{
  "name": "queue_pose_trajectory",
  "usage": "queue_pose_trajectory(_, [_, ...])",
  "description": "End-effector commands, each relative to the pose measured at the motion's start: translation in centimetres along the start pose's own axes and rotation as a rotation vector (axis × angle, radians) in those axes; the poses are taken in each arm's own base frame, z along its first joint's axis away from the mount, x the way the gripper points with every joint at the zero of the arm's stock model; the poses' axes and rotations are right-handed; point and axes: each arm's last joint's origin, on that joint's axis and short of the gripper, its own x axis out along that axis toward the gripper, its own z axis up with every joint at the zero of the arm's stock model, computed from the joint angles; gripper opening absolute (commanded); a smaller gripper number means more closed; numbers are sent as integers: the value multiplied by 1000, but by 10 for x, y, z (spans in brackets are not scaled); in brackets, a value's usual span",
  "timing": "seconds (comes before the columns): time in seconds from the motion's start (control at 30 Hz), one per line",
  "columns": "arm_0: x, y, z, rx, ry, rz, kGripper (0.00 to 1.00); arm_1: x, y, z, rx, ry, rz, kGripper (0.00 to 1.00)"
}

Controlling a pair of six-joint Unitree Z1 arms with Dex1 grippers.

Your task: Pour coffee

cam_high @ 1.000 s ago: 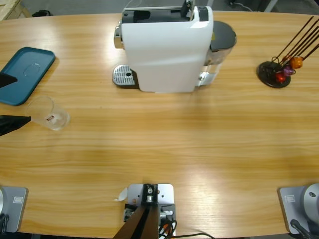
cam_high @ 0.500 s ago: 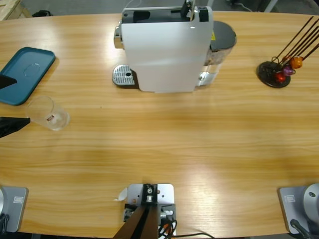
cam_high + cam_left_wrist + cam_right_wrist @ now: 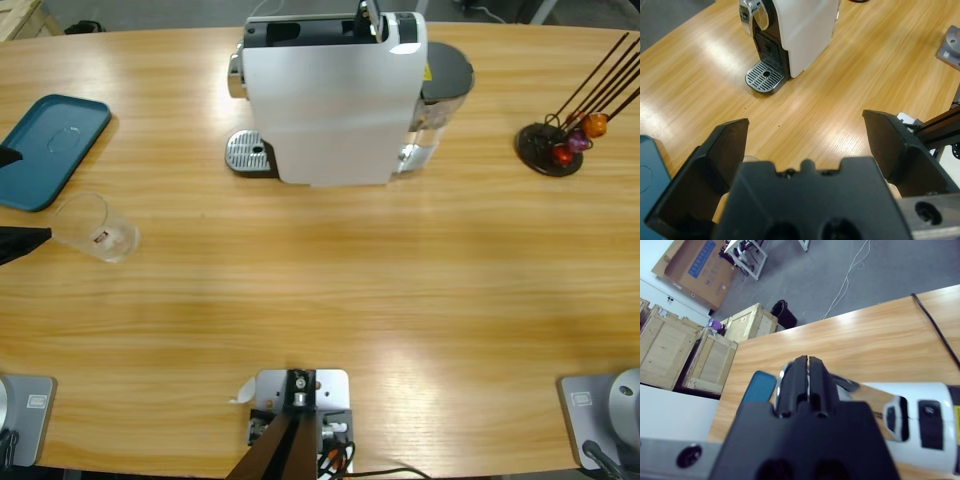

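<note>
Left gripper [image 3: 805,145]: jaws spread wide apart, nothing between them; in the high view only two black jaw tips show at the left edge [image 3: 20,240].
Tumbler [image 3: 95,227]: clear glass at the left of the high view, standing upright on the tabletop [image 3: 330,290], its rim seen toward the lower jaw tip, just beside it; contact cannot be told.
Coffee: not discernible in the tumbler.
Tray [image 3: 47,148]: teal, upper left, just above the tumbler.
Coffee machine [image 3: 335,95]: white, upper middle, drip grille [image 3: 248,153] at its left.
Right gripper [image 3: 809,385]: jaws pressed together, above the machine's top.
Capsule stand [image 3: 560,140]: upper right, with orange and purple capsules.
</note>
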Motion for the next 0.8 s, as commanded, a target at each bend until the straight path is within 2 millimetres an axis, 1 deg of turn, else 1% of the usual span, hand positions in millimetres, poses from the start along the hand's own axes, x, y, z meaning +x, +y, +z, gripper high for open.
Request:
queue_pose_trajectory(0.03, [-3, -1, -14, -9, 20, 10, 982, 54, 12, -59, -98, 148, -33, 0])
queue_pose_trajectory(0.27, [-9, -3, -22, -15, 19, 5, 982, 73, 15, -88, -131, 203, -54, 0])
queue_pose_trajectory(0.4, [-11, -3, -24, -16, 21, 5, 980, 93, 11, -117, -176, 267, -79, 0])
queue_pose_trajectory(0.53, [-12, -3, -25, -19, 27, 4, 977, 113, 2, -139, -225, 327, -108, 0])
queue_pose_trajectory(0.73, [-11, -3, -26, -25, 40, 4, 977, 135, -17, -171, -270, 420, -192, 0])
queue_pose_trajectory(0.8, [-10, -3, -26, -26, 44, 5, 977, 141, -27, -183, -284, 461, -226, 0])
